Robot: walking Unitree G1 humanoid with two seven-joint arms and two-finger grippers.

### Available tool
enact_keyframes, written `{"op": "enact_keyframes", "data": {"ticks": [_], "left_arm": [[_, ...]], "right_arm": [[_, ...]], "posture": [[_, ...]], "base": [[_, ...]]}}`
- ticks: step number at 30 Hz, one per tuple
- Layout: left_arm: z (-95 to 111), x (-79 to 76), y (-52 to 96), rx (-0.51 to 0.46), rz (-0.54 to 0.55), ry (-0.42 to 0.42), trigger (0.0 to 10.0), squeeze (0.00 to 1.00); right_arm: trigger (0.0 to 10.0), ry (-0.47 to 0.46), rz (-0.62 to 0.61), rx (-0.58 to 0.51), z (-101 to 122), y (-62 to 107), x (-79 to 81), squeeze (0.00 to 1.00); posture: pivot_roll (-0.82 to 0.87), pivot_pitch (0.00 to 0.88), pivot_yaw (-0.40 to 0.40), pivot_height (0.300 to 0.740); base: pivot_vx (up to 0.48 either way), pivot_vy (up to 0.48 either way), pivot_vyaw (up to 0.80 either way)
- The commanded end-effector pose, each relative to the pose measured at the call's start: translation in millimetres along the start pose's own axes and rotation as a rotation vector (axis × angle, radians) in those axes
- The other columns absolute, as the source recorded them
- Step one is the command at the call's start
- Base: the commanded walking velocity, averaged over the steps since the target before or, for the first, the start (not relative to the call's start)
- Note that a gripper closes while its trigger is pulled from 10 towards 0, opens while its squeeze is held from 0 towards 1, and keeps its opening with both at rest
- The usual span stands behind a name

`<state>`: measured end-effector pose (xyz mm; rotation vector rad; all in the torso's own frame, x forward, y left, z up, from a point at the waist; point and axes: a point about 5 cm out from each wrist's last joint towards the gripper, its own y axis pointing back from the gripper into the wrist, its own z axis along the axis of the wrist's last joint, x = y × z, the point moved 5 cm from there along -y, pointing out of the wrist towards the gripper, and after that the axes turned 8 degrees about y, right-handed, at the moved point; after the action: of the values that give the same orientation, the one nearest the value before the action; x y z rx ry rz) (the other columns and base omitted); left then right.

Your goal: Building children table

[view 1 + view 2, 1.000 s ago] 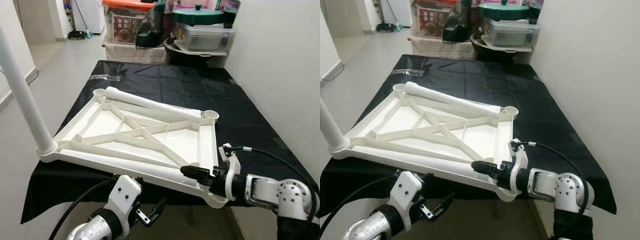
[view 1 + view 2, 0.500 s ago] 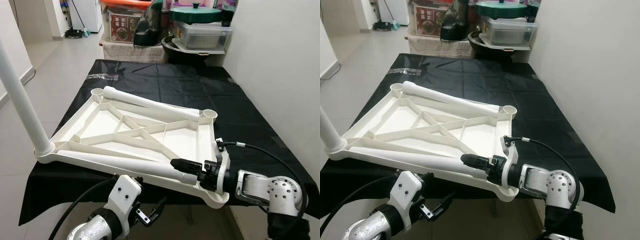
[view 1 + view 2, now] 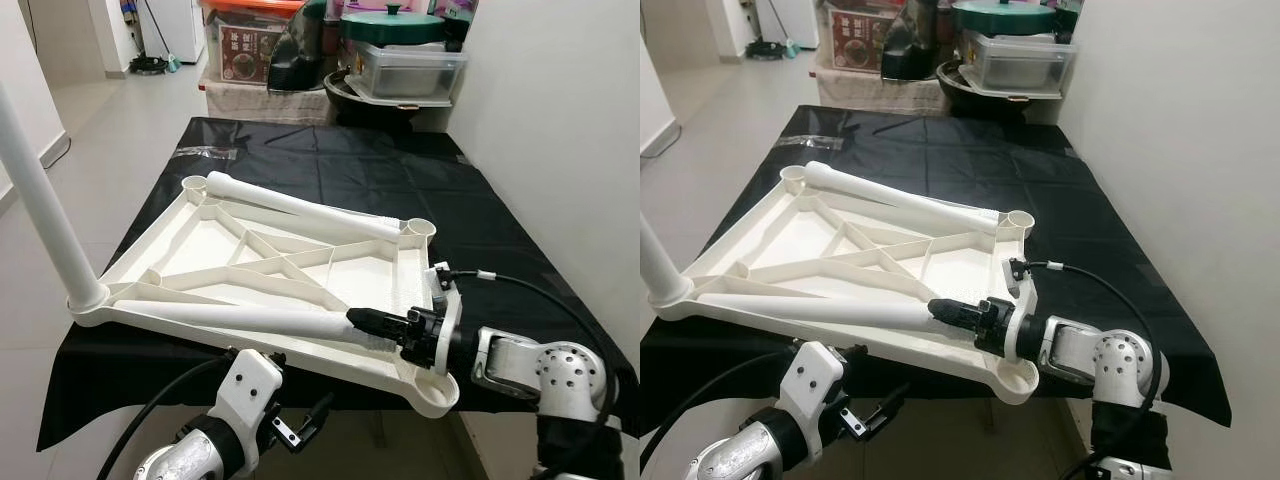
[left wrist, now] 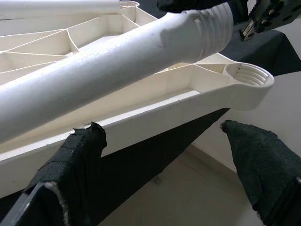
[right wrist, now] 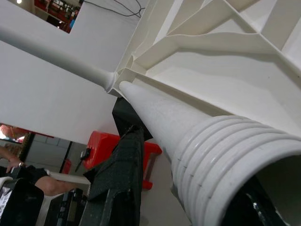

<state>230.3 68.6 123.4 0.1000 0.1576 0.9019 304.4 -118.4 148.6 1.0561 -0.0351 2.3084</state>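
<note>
The white moulded plastic tabletop [image 3: 270, 270] lies upside down on the table draped in a black cloth [image 3: 330, 165], ribbed underside up. Its stiffening ribs form diagonal braces, and round threaded sockets sit at the corners; the near right socket [image 3: 437, 385] overhangs the table edge.

One white plastic tube leg [image 3: 35, 190] stands screwed upright in the near left corner, its upper length cut off by the frame. A second white tube leg [image 3: 300, 205] lies along the far edge between two sockets. A third white tube leg [image 3: 240, 317] lies along the near edge, smooth along its length with a ridged thread at the right end.

The right gripper [image 3: 375, 322] has that threaded end clamped between its black fingers [image 5: 120, 188], holding it just above and beside the near right socket. In the right wrist view the far finger shows inside the tube's open end.

The left gripper [image 3: 300, 425] hangs below the table's near edge, jaws spread wide with nothing between them; its cloth-wrapped fingertips [image 4: 80, 153] show in the left wrist view under the tabletop rim.

The floor is pale glossy tile [image 3: 120, 110]; a plain white wall [image 3: 560, 130] runs along the right. Stacked storage boxes and a green-lidded pot [image 3: 395, 25] crowd the far end, details indistinct.
</note>
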Motion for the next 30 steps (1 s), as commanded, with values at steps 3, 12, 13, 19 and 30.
{"op": "enact_keyframes", "data": {"ticks": [3,12,13,19,30], "left_arm": [[-2.1,-1.2,-0.6,0.011,-0.001,-0.012,10.0,0.00],[-3.4,-1.2,-0.7,0.012,-0.003,-0.013,10.0,0.00],[-3.6,-1.0,-0.9,0.012,-0.002,-0.013,10.0,0.00],[-4.8,0.3,-2.1,0.013,-0.002,-0.016,10.0,0.00],[13.3,30.1,-20.0,-0.072,0.090,0.140,10.0,1.00]], "right_arm": [[0.0,0.009,0.018,-0.002,-1.7,6.4,-0.9,0.00],[0.0,0.055,0.102,-0.030,2.0,19.4,8.6,0.00],[0.0,0.066,0.099,-0.049,6.8,22.7,8.1,0.00],[0.0,0.092,0.072,-0.132,23.9,38.2,1.9,0.00],[0.0,0.107,0.053,-0.417,45.0,81.2,-4.4,0.00]], "posture": [[0.07,0.036,-0.145,0.740],[0.07,0.029,-0.148,0.740],[0.07,0.022,-0.147,0.740],[0.08,0.009,-0.145,0.740],[0.08,0.000,-0.115,0.740]], "base": [[0.000,0.000,0.00],[0.000,0.000,0.00],[0.000,0.000,0.00],[0.000,0.000,0.00],[0.000,0.000,0.00]]}}
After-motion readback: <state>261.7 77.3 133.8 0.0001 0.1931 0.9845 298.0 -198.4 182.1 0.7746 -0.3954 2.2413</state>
